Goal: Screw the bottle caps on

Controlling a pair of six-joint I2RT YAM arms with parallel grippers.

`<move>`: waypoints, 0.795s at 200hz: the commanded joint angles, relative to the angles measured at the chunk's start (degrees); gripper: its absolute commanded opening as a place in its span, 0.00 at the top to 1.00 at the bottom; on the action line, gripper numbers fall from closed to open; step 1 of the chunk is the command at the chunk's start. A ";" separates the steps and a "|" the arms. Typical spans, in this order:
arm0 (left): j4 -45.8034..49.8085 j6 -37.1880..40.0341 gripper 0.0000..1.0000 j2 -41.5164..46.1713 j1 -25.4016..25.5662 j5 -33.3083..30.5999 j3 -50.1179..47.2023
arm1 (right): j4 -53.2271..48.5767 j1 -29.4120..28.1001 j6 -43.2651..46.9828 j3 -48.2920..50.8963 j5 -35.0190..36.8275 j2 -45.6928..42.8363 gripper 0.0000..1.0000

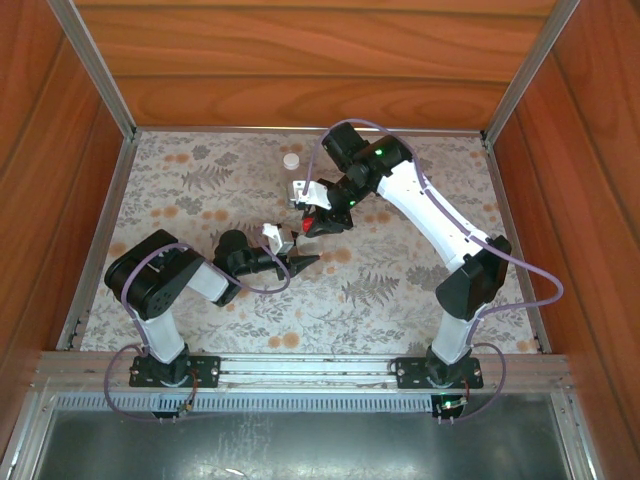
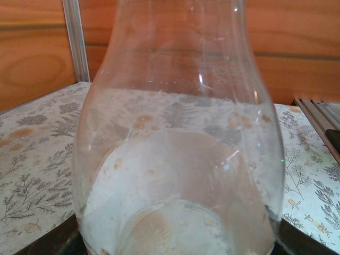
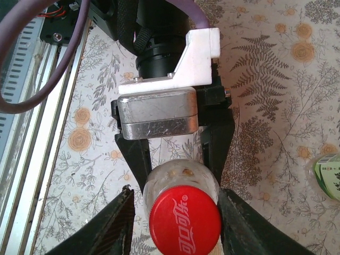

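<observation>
Gripping the clear bottle (image 2: 180,159) with my left gripper (image 3: 178,154), fingers clamped on its body. Left wrist view: glass wall up close, table (image 1: 420,300) pattern behind it. Right wrist view adds the red cap (image 3: 185,220) sitting on the neck, with my right gripper (image 3: 178,199) straddling it, jaws apart and a gap on one side. Overhead: this is mid-table, and the white cap (image 1: 291,160) is near the far edge. The green-labelled bottle (image 3: 326,178) sits at the right wrist frame's edge.

The tabletop is covered by a cloth (image 1: 330,320) printed with ferns and orange flowers (total grandma vibes). It's boxed in by reddish wood panels (image 1: 300,70), aluminium posts (image 1: 95,65) are set at the far corners, and an aluminium rail (image 1: 310,372) is run along the near edge.
</observation>
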State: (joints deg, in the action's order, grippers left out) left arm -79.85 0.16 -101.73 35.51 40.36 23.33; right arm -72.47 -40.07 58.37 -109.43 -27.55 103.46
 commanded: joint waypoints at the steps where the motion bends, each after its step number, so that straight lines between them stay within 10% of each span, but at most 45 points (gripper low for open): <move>1: 11.81 0.01 0.43 -3.01 -0.82 -0.17 -2.04 | -1.69 0.34 1.59 0.79 -0.39 -0.46 0.55; 159: 12.00 -0.39 0.43 -2.88 -0.83 -0.39 -1.93 | 3.59 -0.36 -3.21 7.89 4.29 -4.34 0.66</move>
State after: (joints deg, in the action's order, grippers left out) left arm -79.64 0.16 -101.73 35.51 40.80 23.33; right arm -67.57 -40.10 56.21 -103.94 -26.46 100.62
